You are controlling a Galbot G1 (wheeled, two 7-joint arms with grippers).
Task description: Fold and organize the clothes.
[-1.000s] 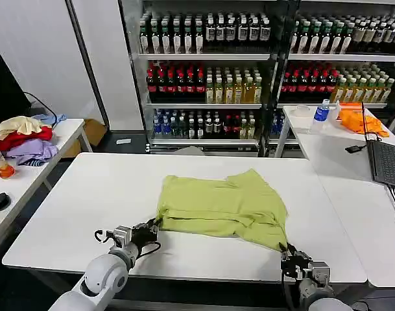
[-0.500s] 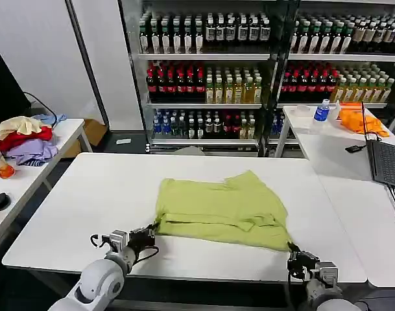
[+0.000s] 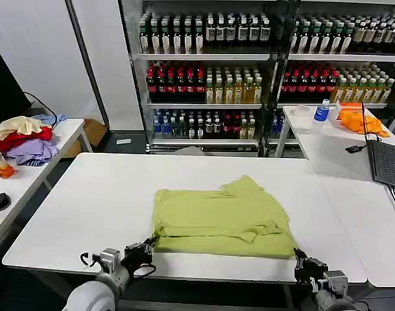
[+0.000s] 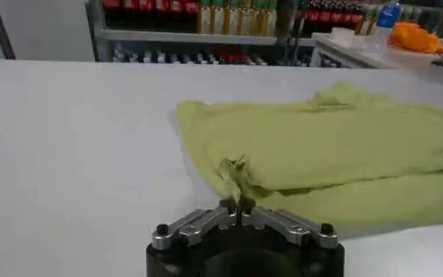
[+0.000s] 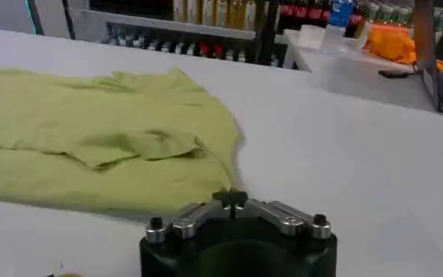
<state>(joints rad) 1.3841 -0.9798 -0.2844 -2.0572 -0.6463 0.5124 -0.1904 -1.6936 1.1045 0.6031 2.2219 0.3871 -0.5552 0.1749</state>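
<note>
At the lower frame edge, the left hand (image 3: 147,245) and right hand (image 3: 297,256) each pinch a near corner of the soft lime-green T-shirt (image 3: 223,215), lying mid-frame on the white bench (image 3: 87,194). Uneven pulling could skew the cloth or slip a corner.

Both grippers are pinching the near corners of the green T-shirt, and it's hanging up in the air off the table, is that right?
Not quite. Both grippers, left and right, do pinch the near corners of the T-shirt, but it lies flat on the white table, as the head view shows.
</note>
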